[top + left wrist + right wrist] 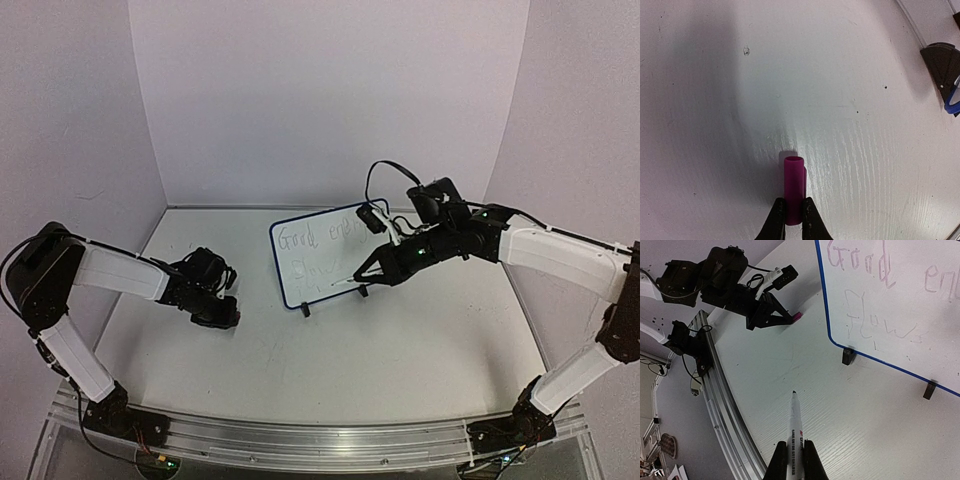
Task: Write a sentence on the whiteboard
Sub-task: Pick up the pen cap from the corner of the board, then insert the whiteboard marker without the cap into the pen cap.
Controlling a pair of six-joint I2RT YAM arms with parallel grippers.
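right gripper (795, 445) clamped on uncapped marker (795, 420), tip near whiteboard (940, 340) bottom edge, off it | left gripper (793, 202) pinching magenta cap (794, 180), well left of whiteboard | whiteboard upright on black feet (848, 356) | sentence (857, 262): "Good en…" over "flows"

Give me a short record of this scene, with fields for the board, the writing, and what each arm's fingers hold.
whiteboard: stands on its feet on the table
sentence: two faint lines, upper begins "Good en", lower "Flows"
left fingers: shut on a magenta cap
right fingers: shut on a marker, tip uncapped, not touching the board
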